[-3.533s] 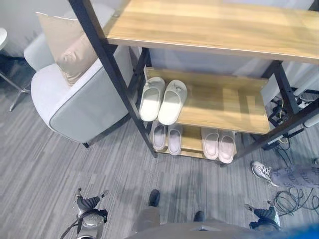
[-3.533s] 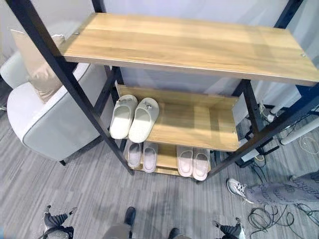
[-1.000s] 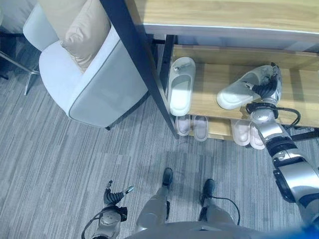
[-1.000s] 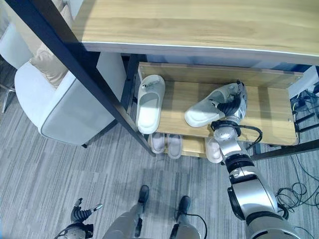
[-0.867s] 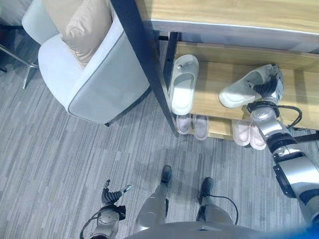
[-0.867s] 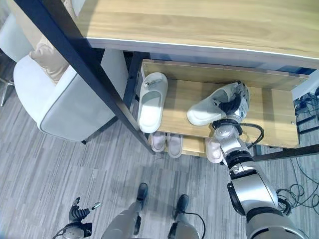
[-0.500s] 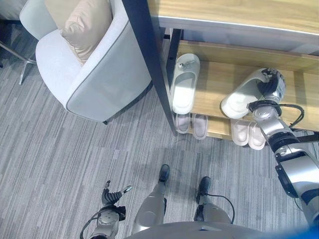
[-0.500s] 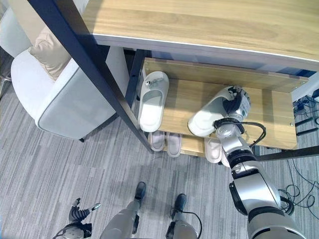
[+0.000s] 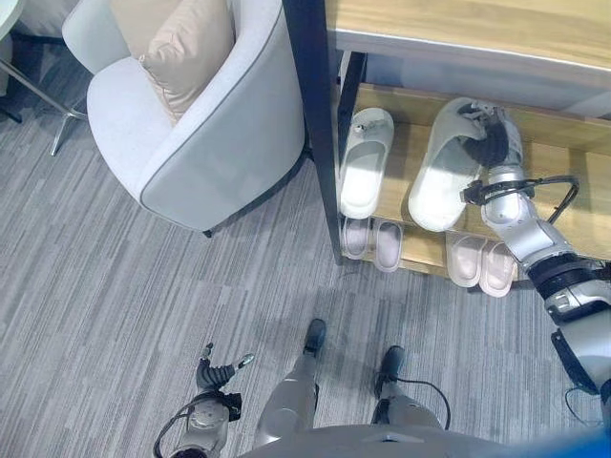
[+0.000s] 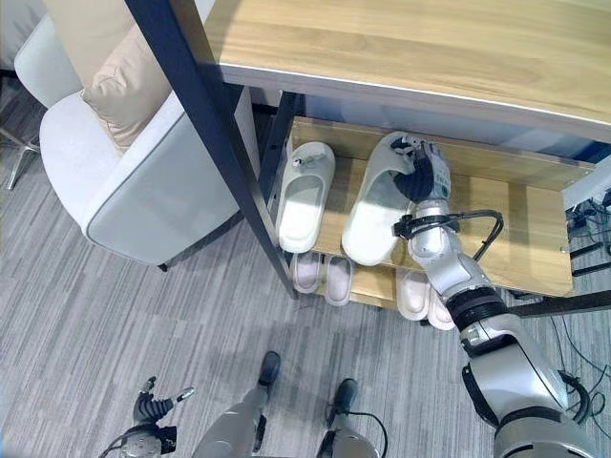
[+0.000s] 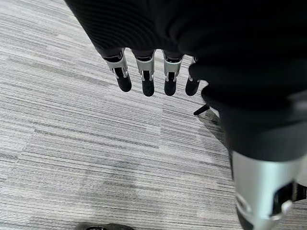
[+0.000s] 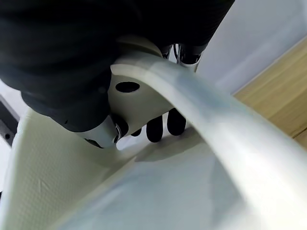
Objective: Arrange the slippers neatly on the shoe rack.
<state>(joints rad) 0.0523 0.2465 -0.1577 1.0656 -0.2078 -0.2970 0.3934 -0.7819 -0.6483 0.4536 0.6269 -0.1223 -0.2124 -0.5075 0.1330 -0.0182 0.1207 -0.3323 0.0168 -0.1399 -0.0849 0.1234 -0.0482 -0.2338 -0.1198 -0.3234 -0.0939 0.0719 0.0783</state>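
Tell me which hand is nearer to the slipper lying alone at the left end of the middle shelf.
Right. The right hand is on that same shelf, gripping the other pale slipper just beside the lone slipper. The left hand hangs low over the floor, well away from the rack.

Grey striped carpet floor (image 9: 115,286), pale armchair (image 9: 191,143), beige cushion (image 9: 186,48)

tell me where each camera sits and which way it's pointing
Left eye view: on the head, looking down at the shoe rack, armchair and both arms.
Right eye view: beside it, same scene; the right hand grips a slipper on the middle shelf.
Left wrist view: on the left wrist, facing carpet past the open left hand.
Right wrist view: on the right wrist, against that same slipper.
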